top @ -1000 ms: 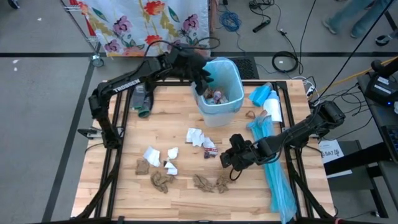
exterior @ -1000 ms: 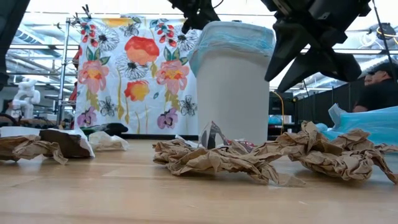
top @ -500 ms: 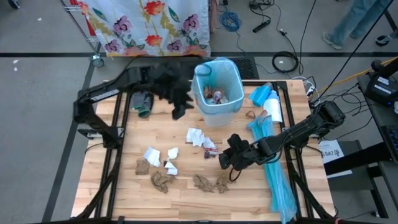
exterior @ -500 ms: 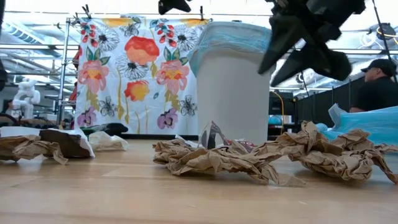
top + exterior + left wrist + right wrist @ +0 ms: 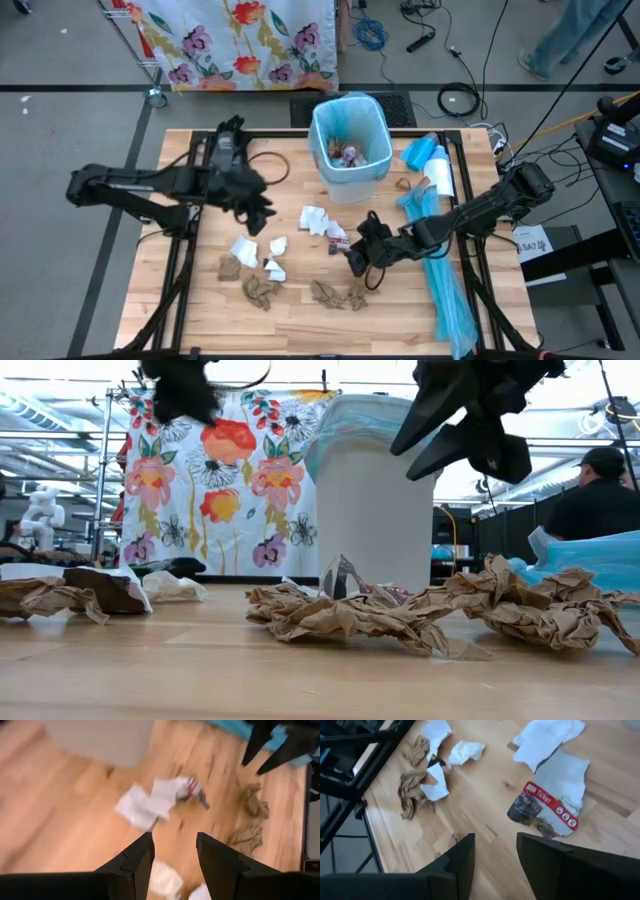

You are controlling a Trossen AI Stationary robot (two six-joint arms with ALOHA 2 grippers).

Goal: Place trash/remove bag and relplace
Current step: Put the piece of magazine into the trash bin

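The trash lies as scattered scraps on the wooden table: white tissues [image 5: 314,218] [image 5: 244,250], brown paper wads [image 5: 260,290] [image 5: 326,292] and a printed wrapper [image 5: 545,806]. The white bin [image 5: 350,150], lined with a light-blue bag [image 5: 372,422], stands upright at the far middle with scraps inside. My left gripper [image 5: 260,212] hovers open, left of the white tissues [image 5: 150,805]. My right gripper [image 5: 352,262] hovers open just right of the wrapper, above the brown wads [image 5: 350,615]. Neither holds anything.
Long light-blue plastic sheets [image 5: 442,270] and a blue bundle [image 5: 424,154] lie along the table's right side. A dark glove-like item [image 5: 228,165] lies at the far left. A floral cloth [image 5: 220,480] hangs behind the table. A person [image 5: 595,500] is beyond it on the right.
My left gripper has swung away from the bin's rim, toward the table's left and near side, and has come down over the table beside the white tissues. It has stayed open. My right gripper has kept its place and turned a little at the wrist.
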